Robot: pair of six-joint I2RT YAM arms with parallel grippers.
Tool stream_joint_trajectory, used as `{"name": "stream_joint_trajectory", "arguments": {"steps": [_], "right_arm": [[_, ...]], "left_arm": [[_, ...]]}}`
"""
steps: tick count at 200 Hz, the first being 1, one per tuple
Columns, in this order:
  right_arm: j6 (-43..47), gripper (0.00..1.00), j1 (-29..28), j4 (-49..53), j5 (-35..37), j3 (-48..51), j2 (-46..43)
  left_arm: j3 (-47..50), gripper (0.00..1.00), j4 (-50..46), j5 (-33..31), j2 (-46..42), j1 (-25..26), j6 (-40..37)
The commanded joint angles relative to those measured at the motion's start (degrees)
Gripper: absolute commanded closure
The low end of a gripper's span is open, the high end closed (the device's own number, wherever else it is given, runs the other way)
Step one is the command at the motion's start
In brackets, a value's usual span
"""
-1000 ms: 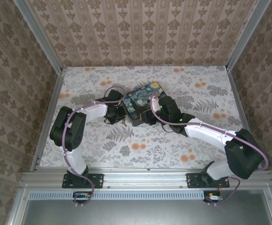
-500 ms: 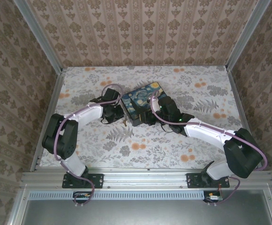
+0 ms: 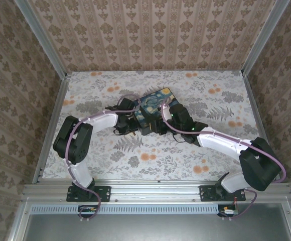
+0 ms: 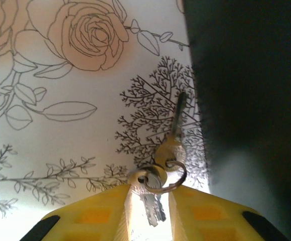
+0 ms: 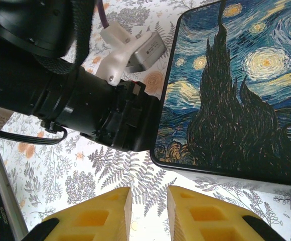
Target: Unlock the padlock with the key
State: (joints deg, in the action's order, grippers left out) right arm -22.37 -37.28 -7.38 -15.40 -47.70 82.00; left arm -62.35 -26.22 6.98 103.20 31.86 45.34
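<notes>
With its yellow fingers part open around a small silver key (image 4: 151,210), our left gripper (image 4: 149,192) sits low over the flower-printed tablecloth (image 4: 60,105), just beside the left wall of the black box (image 4: 246,100). The key is threaded on a split ring (image 4: 173,173). From that ring a second key (image 4: 176,123) with a brassy head lies forward, its thin grey blade pointing away from the fingers and its tip right at the edge of the box's wall. We read this as getting ready to grip the keys and bring the whole bunch up to the box. Because the forward key only hangs from the ring, it can swing, so we expect aiming it to be loose work. The wall is in such deep shadow that we cannot pick out the padlock on it, though we judge the lock to be somewhere at that end, since both grippers close in there. From the right wrist we see our right gripper (image 5: 148,193) with its fingers drawn nearly together, a narrow slit between them and nothing in it. It hovers over the cloth at the near edge of the Starry Night lid (image 5: 236,90), with the left arm's black wrist (image 5: 80,108) just beside the box. We take that as a bracing post, ready to steady the box while the left works. We judge the task to be early, with no key seated yet.
</notes>
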Motion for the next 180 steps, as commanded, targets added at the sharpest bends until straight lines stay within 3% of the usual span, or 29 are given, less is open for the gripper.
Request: {"name": "stream_joint_trajectory", "arguments": {"steps": [1,53,139,180], "right_arm": [[-0.2,0.75,-0.3,0.7,0.7,0.3,-1.5],[-0.1,0.74,-0.3,0.8,0.5,0.0,-1.4],[0.5,0.74,-0.3,2.6,0.3,-0.1,-1.8],[0.5,0.74,-0.8,3.0,0.1,-0.9,-0.9]], "left_arm": [[-1.9,0.74,-1.6,-3.0,1.7,0.5,-3.3],[-4.6,0.74,-2.5,-5.7,3.9,0.9,-6.7],[-1.0,1.0,-2.1,-3.8,2.5,0.5,-3.8],[0.3,1.0,-1.9,-0.4,-1.6,-2.3,-2.2]]}}
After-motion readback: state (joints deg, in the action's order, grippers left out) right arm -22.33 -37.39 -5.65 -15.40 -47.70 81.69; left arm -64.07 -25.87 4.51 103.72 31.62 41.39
